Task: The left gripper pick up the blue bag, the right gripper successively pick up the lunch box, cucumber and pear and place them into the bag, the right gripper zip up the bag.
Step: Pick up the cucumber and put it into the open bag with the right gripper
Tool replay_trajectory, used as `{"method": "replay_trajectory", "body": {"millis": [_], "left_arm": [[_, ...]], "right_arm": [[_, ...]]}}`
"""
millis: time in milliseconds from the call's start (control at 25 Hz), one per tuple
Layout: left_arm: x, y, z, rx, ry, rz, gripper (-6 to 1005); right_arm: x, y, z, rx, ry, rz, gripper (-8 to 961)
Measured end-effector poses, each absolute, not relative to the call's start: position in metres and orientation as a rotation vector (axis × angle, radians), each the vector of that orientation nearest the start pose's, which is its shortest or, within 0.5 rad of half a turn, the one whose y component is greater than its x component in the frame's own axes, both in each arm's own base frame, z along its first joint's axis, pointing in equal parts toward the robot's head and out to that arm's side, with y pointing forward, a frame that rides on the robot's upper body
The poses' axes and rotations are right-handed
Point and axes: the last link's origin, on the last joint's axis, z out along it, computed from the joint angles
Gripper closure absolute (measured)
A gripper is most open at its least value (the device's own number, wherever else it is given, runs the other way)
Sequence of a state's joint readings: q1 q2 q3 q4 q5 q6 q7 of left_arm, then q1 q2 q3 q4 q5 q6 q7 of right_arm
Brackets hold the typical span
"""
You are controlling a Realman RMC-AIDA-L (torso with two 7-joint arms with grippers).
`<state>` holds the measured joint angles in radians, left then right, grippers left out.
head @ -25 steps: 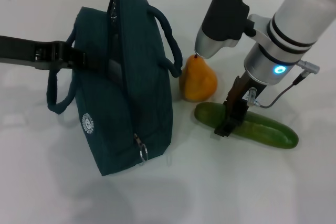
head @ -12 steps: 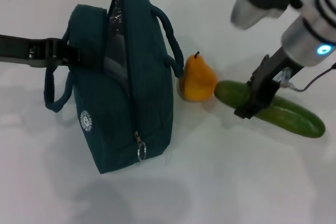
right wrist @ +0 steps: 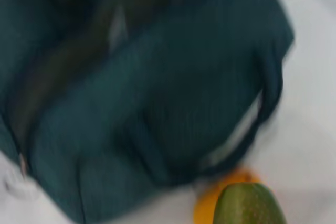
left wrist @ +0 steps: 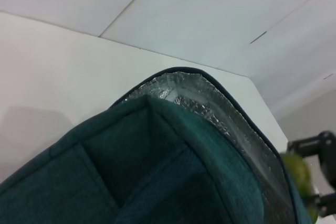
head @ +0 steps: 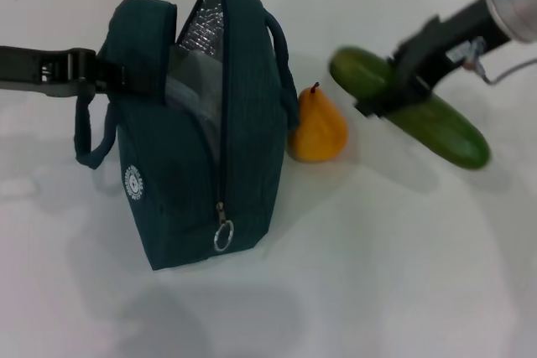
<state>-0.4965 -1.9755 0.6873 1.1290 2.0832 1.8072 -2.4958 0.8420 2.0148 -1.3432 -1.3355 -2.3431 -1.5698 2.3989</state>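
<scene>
Worktop (head: 352, 291): plain white, carrying bag and pear.
Left pincer (head: 105, 77): clamped on the blue bag (head: 201, 148) at its near upper side, holding the foil-lined mouth open.
Right pincer (head: 390, 90): fingers closed around the cucumber (head: 436, 123), which hangs tilted above the worktop.
Pear (head: 317, 127): upright between the right pincer and the bag, just beside the bag's wall.

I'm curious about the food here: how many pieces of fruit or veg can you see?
2: the cucumber lifted in the right gripper, and the pear on the table beside the blue bag. Others could be hidden inside.
</scene>
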Motion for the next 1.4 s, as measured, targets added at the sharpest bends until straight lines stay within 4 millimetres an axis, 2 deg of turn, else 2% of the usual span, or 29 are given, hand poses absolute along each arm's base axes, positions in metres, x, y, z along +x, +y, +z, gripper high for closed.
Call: {"method": "replay_trajectory", "body": {"millis": [240,400,600,800,1080,1240,1400], "left_arm": [[-0.24,0.333,0.106,-2.453,-1.612,-0.55,963],[-0.24,0.333,0.106,-2.454,-1.614,-0.551,963],[-0.237,0.335,0.104,-2.464,-1.609,-0.552,963],[-0.236,0.335,0.103,-2.471,-1.6,-0.556,963],[-0.235,0.335,0.101,-2.477,-1.597,-0.56,963],[-0.233,0.336,0.099,-2.482,-1.595,-0.564,962],[-0.233,0.336,0.098,-2.485,-1.597,-0.566,962]], "right_arm": [[0.051,0.389,0.026,-2.837,0.254,0.035,333],[0.032,0.389,0.033,-2.801,0.035,0.248,333],[0.022,0.384,0.032,-2.733,-0.252,0.513,333],[0.015,0.376,0.032,-2.682,-0.426,0.808,333],[0.023,0.377,0.033,-2.607,-0.397,1.202,334],[0.038,0.381,0.031,-2.548,-0.272,1.415,334],[0.048,0.388,0.02,-2.535,-0.143,1.513,334]]}}
